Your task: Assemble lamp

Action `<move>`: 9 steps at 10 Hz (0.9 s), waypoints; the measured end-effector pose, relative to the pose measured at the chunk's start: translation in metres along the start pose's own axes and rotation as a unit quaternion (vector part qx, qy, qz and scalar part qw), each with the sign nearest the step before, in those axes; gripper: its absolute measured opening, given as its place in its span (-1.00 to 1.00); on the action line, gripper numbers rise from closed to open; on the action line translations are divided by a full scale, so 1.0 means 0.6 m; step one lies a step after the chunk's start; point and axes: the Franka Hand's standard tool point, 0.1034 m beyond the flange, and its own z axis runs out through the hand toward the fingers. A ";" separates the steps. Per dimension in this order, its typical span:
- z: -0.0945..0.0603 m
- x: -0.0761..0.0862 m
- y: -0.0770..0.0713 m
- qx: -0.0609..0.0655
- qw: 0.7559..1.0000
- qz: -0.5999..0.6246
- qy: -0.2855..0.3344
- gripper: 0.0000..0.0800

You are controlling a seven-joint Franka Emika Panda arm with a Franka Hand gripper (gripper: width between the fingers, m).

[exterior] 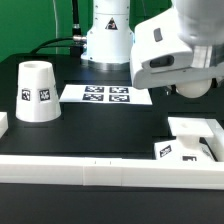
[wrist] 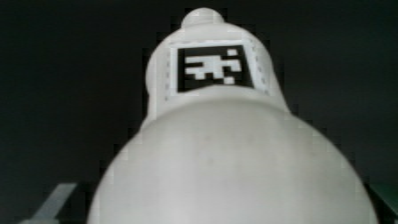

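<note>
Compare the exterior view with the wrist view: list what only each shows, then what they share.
Only the exterior view: the tapered shade standing wide end down on the exterior view's left, the marker board beside it, the square base at the exterior view's right, the white edge rail in front, and the arm above.
Only the wrist view: the bulb's narrow end, with the tag near it.
Shared: the bulb, and the dark table, probably the wrist view's black background.
</note>
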 end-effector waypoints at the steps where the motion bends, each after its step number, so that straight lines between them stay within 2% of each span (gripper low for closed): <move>1: -0.025 -0.005 0.002 -0.002 1.000 -0.008 0.026 0.44; 3: -0.079 -0.009 0.010 -0.004 0.997 -0.021 0.079 0.44; 4: -0.094 -0.012 0.010 -0.006 0.995 -0.020 0.099 0.44; 5: -0.094 0.003 0.014 -0.014 0.987 -0.018 0.156 0.44; 9: -0.100 0.016 0.032 -0.038 0.951 -0.012 0.306 0.44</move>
